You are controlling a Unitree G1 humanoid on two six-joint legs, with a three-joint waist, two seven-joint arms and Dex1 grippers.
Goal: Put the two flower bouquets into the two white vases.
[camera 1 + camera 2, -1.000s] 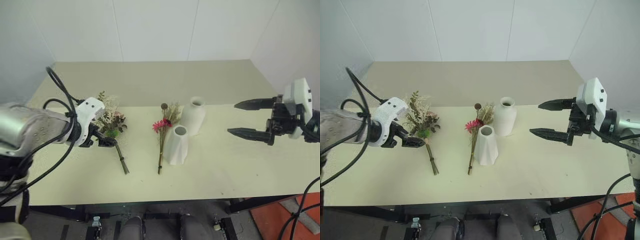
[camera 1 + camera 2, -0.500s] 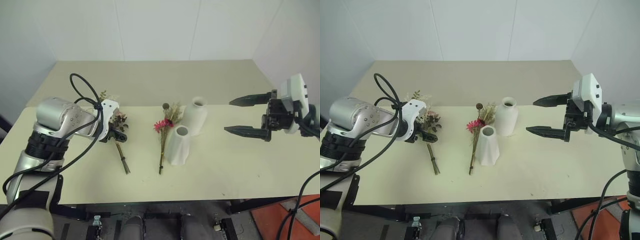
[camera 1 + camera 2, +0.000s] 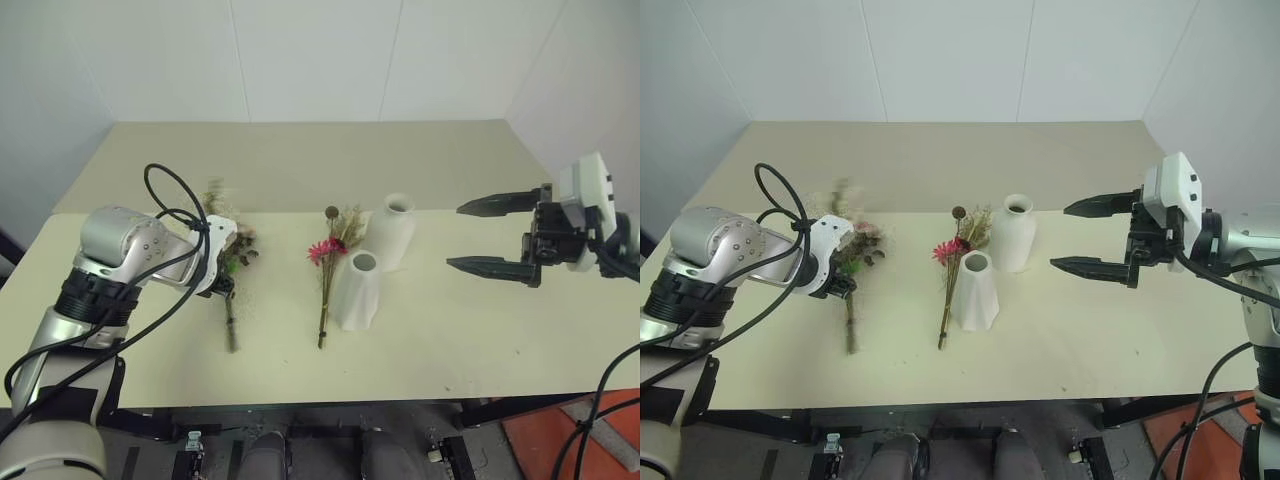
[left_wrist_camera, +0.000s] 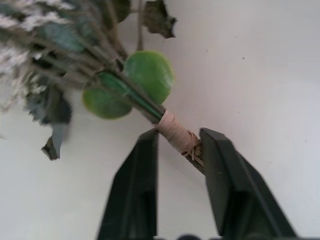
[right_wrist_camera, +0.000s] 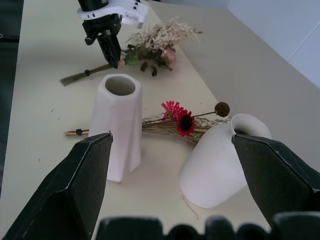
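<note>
On the left part of the worktop (image 3: 440, 330) lies the bushy bouquet (image 3: 852, 245), heads toward the far edge, stems toward the near edge. The left gripper (image 4: 176, 145) has its jaws pinching the twine-wrapped waist of its stems, as the left wrist view shows. To do this step well, the hold probably wants to sit squarely on the binding so the thin stems neither splay nor slip, and the lift should be straight and slow until the stem ends clear the worktop before the bunch is tipped upright.

Toward the middle lies the slim bouquet (image 3: 328, 275), its magenta flower near the cone vase (image 3: 355, 290), which stands just beside its stems. The taller bottle vase (image 3: 390, 232) stands just behind, toward the far edge. Over the right side hangs the right gripper (image 3: 1095, 237), jaws spread wide and holding nothing.

By count: two bouquets, two white vases, both vases empty.
</note>
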